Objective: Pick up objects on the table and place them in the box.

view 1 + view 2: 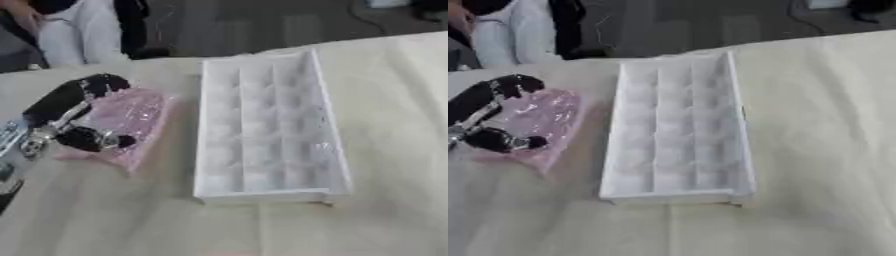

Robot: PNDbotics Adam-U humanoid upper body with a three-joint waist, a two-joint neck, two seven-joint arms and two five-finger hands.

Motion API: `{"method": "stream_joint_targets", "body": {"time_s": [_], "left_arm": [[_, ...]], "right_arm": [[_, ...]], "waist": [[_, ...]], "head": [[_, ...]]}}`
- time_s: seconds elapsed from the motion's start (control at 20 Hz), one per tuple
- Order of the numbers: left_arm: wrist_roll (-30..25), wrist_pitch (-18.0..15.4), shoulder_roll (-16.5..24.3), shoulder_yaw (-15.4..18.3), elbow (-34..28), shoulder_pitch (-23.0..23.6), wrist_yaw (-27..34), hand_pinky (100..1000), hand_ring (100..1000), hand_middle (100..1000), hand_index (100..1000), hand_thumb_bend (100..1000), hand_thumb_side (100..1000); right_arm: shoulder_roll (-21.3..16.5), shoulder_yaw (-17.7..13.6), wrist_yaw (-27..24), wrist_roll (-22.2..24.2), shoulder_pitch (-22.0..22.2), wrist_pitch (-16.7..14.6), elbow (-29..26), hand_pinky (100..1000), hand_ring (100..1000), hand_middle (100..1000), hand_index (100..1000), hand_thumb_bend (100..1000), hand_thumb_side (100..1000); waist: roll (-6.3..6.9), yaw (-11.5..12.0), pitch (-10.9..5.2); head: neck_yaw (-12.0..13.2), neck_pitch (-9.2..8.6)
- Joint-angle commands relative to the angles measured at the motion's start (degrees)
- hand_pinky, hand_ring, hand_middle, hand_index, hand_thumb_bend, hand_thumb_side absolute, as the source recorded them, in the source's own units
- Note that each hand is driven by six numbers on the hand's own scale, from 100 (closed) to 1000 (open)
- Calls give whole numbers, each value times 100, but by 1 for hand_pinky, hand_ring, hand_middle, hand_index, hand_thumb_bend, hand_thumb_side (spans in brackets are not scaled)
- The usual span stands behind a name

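Note:
A pink translucent packet [131, 122] lies on the cream table cloth, just left of a long white box [267, 127] with several small compartments. My left hand [77, 107] comes in from the left and is open above the pink packet: its fingers curl over the far edge [101, 85] and its thumb [92, 140] is over the near part. The box [677, 130] looks to hold nothing. My right hand shows in neither view.
The cloth-covered table [385, 100] stretches to the right and toward the near edge. Beyond the far table edge a person in white [66, 35] sits at the upper left, above dark floor.

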Motion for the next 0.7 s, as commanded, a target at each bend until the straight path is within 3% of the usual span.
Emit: {"method": "stream_joint_targets", "body": {"time_s": [0.05,0.7], "left_arm": [[151,28,308,-30,67,-13,-414,644,771,829,901,646,837],[373,-32,304,-82,757,-517,-1234,697,804,854,915,680,828]], "right_arm": [[-38,-4,-30,35,-58,-3,-110,829,854,865,798,336,1000],[6,5,-76,87,-55,15,-110,821,848,856,792,336,1000]], "waist": [[-28,-14,-67],[-49,-91,-108]], "head": [[63,-6],[110,-19]]}}
